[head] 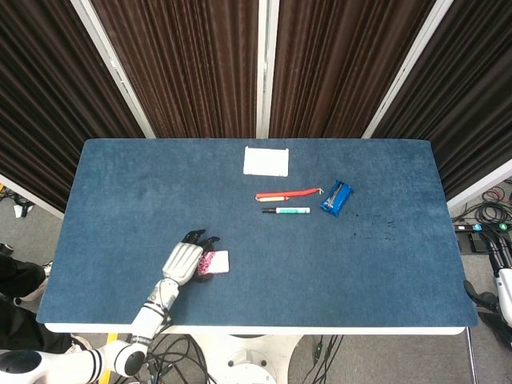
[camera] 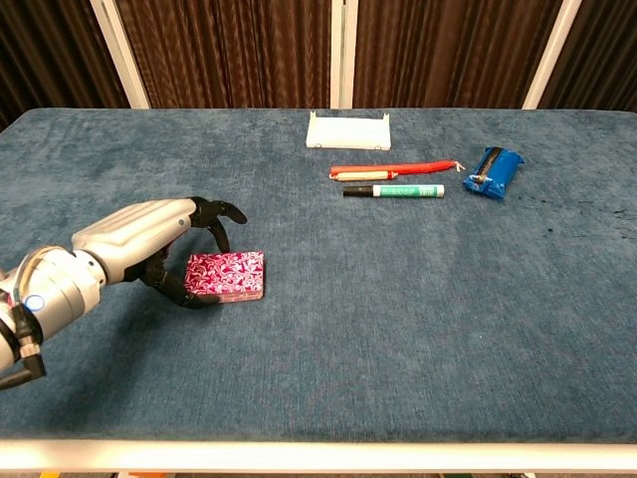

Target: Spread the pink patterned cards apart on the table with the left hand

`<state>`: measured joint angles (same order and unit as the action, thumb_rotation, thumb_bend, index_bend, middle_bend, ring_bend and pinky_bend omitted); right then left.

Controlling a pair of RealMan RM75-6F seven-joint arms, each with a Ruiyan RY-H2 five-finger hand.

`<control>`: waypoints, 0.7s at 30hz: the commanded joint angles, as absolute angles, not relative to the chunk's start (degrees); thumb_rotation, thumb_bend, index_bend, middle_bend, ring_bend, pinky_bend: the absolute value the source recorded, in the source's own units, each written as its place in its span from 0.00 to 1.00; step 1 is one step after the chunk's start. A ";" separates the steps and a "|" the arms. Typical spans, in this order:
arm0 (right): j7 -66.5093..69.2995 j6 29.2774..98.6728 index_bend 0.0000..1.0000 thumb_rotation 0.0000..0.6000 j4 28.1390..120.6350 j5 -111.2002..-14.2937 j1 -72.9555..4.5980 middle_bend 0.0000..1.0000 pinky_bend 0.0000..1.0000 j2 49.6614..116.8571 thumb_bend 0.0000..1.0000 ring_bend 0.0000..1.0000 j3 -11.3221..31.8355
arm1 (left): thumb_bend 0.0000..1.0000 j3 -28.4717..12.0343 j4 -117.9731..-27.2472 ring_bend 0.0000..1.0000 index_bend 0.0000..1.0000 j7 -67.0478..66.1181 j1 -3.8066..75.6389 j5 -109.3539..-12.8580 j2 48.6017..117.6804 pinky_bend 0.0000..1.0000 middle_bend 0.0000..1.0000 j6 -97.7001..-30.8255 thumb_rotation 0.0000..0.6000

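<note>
One squared-up stack is what I am looking at: the pink patterned cards (camera: pixel 226 275) are lying flat on the blue table (camera: pixel 398 329), near its front edge and on the left side, none of them fanned out yet. I am holding the left hand (camera: pixel 179 249) at the stack's left end, the fingers (camera: pixel 221 221) arching above the cards' far left corner and the thumb low against the near left edge. From the chest view the hand is partly open, curled like a claw, and I cannot tell whether it is touching the cards; it is not lifting anything. In the head view the hand (head: pixel 186 258) is covering the left part of the stack (head: pixel 214 262).

I am judging the cards to be light, thin and slick against one another, while the table's cloth looks grippy. That should be working in my favour: the bottom card is likely to stay put while the upper ones slide. I am planning to press lightly on the top face with flat fingertips and drag sideways, not pinch the edges, since a squeeze would be keeping the pack together. Too much pressure risks pushing the whole block along, or bending cards.

The right hand is showing only at the right edge of the head view.
</note>
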<state>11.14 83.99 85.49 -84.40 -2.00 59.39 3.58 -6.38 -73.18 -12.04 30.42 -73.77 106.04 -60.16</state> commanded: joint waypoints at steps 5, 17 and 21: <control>10.79 84.18 0.00 1.00 85.60 -84.48 -1.94 0.00 0.00 59.44 0.21 0.00 3.58 | 0.20 -6.16 -72.68 0.08 0.19 -11.55 30.28 -73.91 106.29 0.11 0.35 -60.41 1.00; 10.48 83.53 0.00 1.00 85.55 -84.02 -2.07 0.00 0.00 59.67 0.21 0.00 3.59 | 0.22 -6.15 -72.28 0.10 0.22 -9.61 29.95 -74.83 106.59 0.11 0.38 -61.48 1.00; 10.34 83.48 0.00 1.00 85.56 -83.97 -2.05 0.00 0.00 59.71 0.21 0.00 3.56 | 0.23 -6.11 -72.11 0.11 0.24 -8.73 29.74 -75.28 106.76 0.11 0.39 -62.07 1.00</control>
